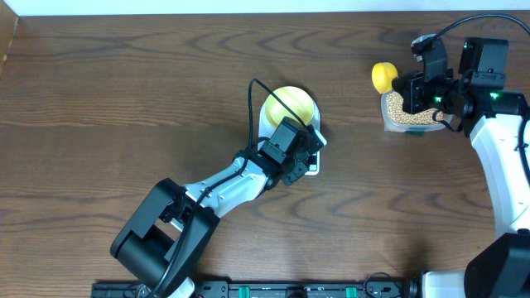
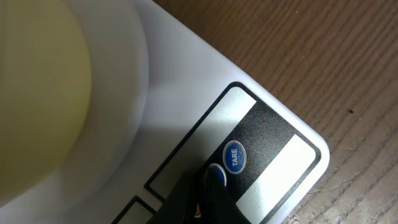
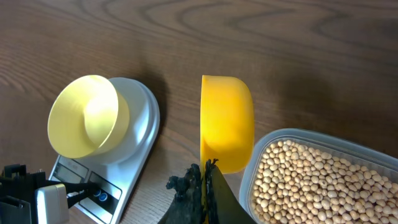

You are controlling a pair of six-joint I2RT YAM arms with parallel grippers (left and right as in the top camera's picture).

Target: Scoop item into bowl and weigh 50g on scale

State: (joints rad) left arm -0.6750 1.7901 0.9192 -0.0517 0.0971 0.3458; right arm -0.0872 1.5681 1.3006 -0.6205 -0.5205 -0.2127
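The pale yellow bowl (image 1: 288, 106) stands on the white scale (image 1: 317, 136) at mid-table, and its inside looks bare (image 3: 84, 115). My left gripper (image 2: 208, 177) is shut, with its tip resting on a round blue button (image 2: 217, 175) beside the TARE button (image 2: 234, 155) on the scale's front (image 2: 186, 81). The beans (image 3: 323, 180) fill a clear container (image 1: 406, 117) at the far right. My right gripper (image 3: 205, 169) is shut on the handle of a yellow scoop (image 3: 227, 121), which hangs just left of the container. From overhead the right gripper (image 1: 411, 89) hovers above the beans.
The brown wooden table (image 1: 124, 99) spreads around the scale. The left arm (image 1: 224, 186) stretches diagonally from the near edge up to the scale. The right arm's white link (image 1: 505, 165) runs down the right side. A black cable (image 1: 261, 95) arcs over the bowl.
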